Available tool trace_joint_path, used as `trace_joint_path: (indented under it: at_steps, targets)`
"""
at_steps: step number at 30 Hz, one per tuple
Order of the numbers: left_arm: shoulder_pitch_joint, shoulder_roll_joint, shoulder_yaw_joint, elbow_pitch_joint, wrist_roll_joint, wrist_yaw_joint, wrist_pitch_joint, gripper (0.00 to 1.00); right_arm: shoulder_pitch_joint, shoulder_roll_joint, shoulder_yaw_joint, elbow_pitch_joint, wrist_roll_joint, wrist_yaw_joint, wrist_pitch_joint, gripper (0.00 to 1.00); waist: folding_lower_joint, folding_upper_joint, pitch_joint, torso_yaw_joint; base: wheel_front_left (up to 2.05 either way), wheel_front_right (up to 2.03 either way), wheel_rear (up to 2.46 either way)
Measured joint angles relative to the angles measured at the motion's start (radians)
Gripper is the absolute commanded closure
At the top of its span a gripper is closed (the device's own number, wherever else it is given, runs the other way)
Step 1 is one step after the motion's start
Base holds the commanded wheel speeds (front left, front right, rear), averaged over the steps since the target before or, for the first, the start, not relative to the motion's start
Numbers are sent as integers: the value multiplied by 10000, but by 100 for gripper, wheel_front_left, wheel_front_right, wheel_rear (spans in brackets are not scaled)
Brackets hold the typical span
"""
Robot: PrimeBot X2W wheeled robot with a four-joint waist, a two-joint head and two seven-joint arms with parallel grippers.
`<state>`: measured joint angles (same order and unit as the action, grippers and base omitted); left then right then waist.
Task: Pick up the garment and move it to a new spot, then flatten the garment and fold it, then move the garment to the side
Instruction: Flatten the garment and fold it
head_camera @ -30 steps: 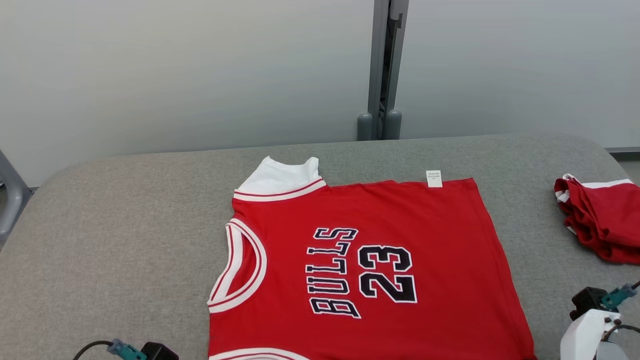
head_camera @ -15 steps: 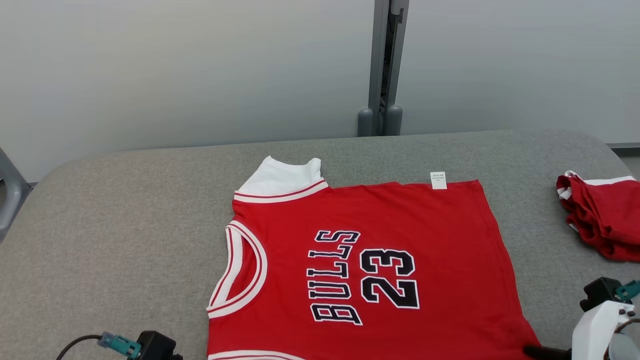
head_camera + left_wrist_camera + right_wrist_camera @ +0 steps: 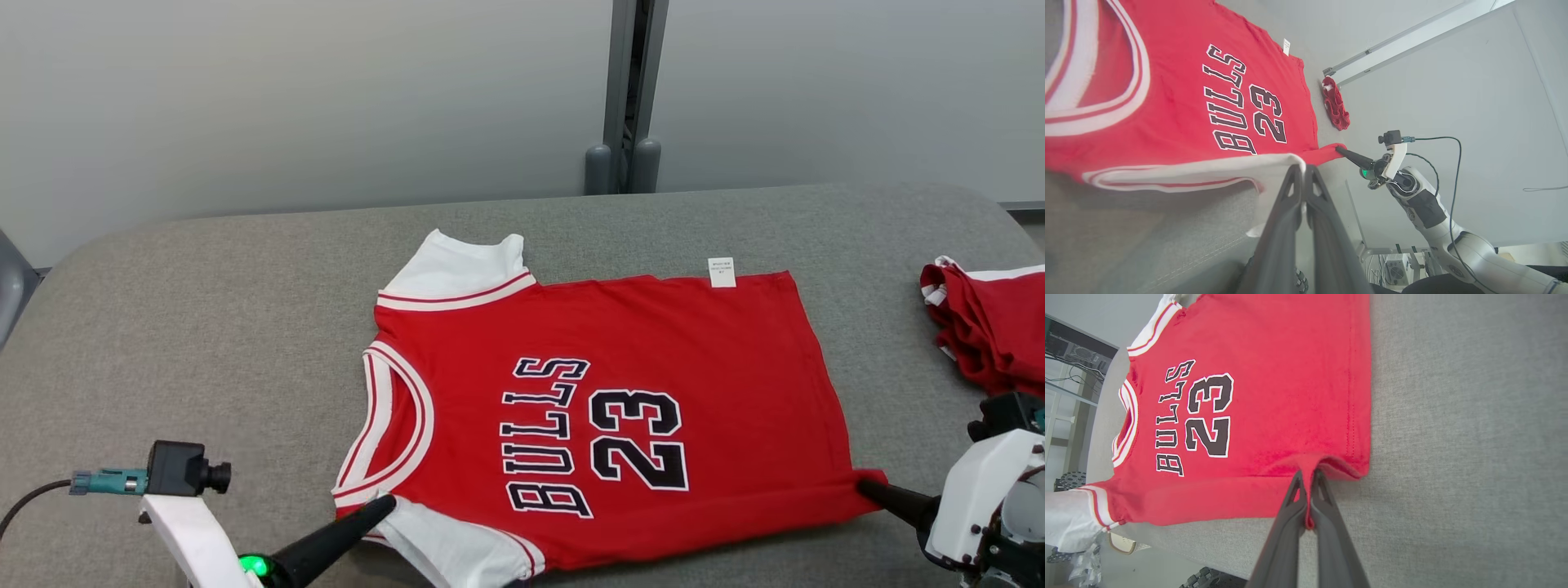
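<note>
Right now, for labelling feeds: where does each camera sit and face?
Head view: on the head, looking forward and down at the grey padded table and red BULLS 23 jersey; left gripper and right gripper pinch its near corners.
Left wrist view: on the left wrist, along its shut fingers, over the jersey; the right gripper shows too.
Right wrist view: on the right wrist, along its shut fingers, down onto jersey and table.
Shared: head and left wrist views both show the crumpled red garment.

Red garment [image 3: 718,367] with white, red-striped trim and black, white-edged lettering; plain grey table [image 3: 204,327].
</note>
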<state>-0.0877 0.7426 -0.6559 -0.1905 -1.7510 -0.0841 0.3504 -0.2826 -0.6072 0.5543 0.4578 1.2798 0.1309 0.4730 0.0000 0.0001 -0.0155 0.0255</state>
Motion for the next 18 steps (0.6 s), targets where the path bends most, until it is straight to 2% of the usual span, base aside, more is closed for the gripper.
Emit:
trace_joint_path:
  at_steps: [8,18]
  targets:
    - [-508,-738,171,1160,706,303,-959,100,-503,627,-514,662,-673,0,-533,100,0,0,220,2,0,0,0]
    - [-1127,-1503,518,2546,1170,416,-1929,100,-924,1074,-612,1266,-1298,0,-763,100,0,0,432,-11,0,0,0]
